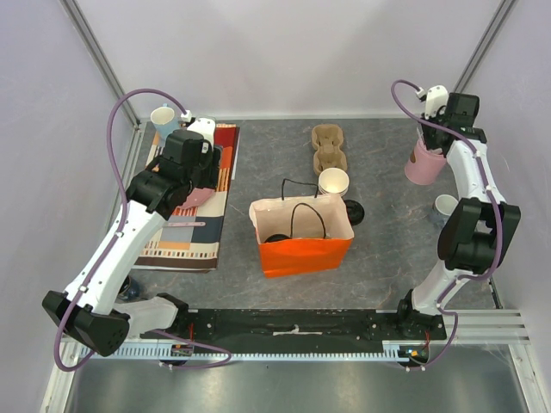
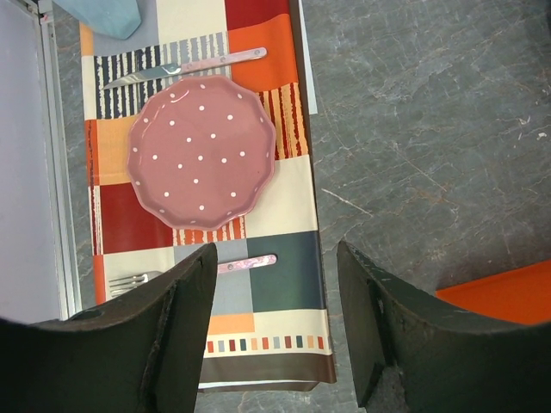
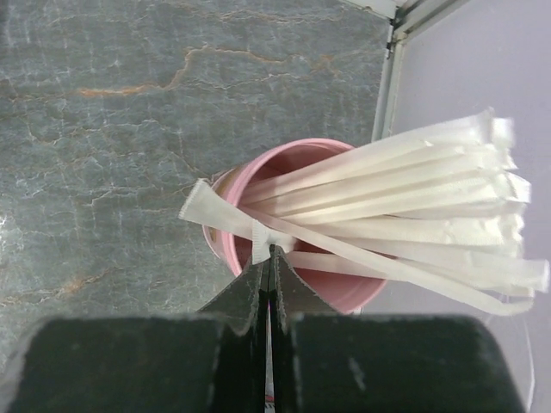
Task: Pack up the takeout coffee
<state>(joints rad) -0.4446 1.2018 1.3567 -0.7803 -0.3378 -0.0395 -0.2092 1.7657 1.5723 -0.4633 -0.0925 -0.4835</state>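
right gripper (image 3: 271,255) tight on wrapped straw (image 3: 222,214)

Showing at 9 o'clock a pink, white-dotted plate (image 2: 202,153) and an orange, red and cream checked placemat (image 2: 284,284); at 6 o'clock an orange bag (image 1: 306,255); at 2 o'clock a pink cup (image 3: 225,245), white straws (image 3: 387,185).

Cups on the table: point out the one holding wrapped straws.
The pink cup at far right, where the right gripper pinches a wrapped straw; other cups show no straws.

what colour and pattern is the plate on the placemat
The plate is pink with small white dots; the left wrist view shows it best.
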